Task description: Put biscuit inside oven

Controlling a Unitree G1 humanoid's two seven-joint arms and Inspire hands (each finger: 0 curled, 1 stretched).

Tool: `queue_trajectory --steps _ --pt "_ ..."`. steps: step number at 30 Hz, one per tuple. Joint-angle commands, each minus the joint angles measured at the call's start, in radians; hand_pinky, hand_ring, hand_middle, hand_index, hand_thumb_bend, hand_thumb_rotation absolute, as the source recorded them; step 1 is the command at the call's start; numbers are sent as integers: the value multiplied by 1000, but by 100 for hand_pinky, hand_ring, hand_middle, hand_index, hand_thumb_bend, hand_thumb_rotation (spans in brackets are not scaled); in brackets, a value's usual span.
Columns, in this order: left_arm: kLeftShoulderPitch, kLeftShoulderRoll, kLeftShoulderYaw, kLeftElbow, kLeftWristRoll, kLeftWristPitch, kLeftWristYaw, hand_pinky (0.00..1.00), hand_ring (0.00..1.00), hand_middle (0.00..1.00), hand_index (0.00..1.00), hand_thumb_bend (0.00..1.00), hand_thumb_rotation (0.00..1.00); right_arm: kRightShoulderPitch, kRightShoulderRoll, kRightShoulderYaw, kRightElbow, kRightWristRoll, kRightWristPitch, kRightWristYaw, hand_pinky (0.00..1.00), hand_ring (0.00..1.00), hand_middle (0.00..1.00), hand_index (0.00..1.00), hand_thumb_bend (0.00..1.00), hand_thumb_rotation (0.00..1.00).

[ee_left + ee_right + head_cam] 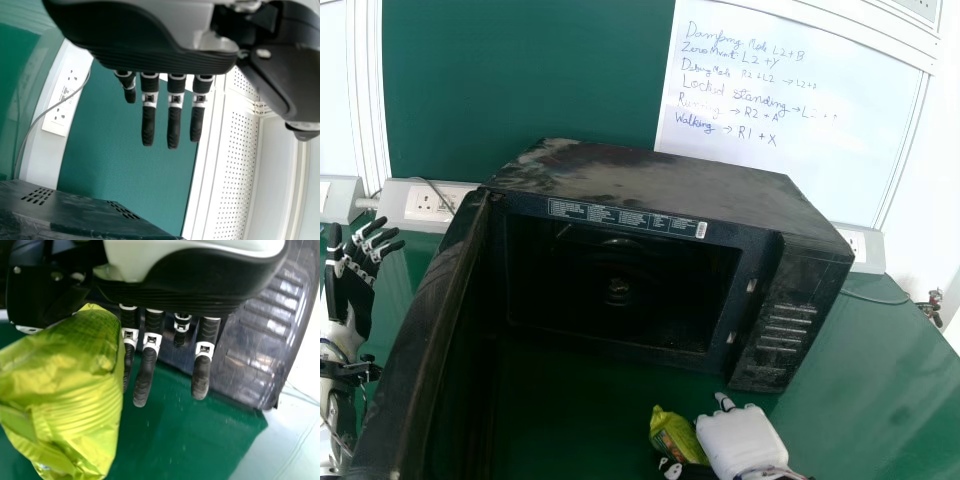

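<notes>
In the head view the black oven [620, 290] stands with its door [425, 330] swung wide on the left. My right hand [742, 440] is low in front of the oven's control panel, with the green biscuit packet [672, 434] at its left side. In the right wrist view the packet [65, 395] is held between the thumb and the fingers of my right hand [146, 370]. Left of the door, my left hand [352, 280] has its fingers extended and holds nothing; its straight fingers also hang in the left wrist view, the hand [174, 115] roughly level with the oven top.
A green table [860, 390] carries the oven. Behind it are a green partition [530, 80], a whiteboard [790, 120] with handwriting and a wall socket [428, 203] with a cable. The open door's edge stands between my left hand and the oven's cavity.
</notes>
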Motion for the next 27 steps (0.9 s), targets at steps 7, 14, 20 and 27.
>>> queue_trajectory --steps 7,14,20,27 --pt "-10 1 3 -4 -11 -7 -13 67 69 73 77 71 52 -62 30 -11 -6 -5 31 -8 32 34 47 49 53 1" --pt "-11 0 5 -5 -10 -6 -13 67 69 73 76 72 52 -119 43 -11 -5 12 45 17 30 37 40 51 52 0" --pt "-10 -1 5 0 -10 -10 -15 67 69 73 77 72 52 -184 62 -11 10 31 66 30 30 38 39 51 52 0" --pt "-3 -3 3 -19 -10 2 -3 67 69 72 76 72 52 -247 60 -12 44 66 88 47 34 40 40 51 53 0"
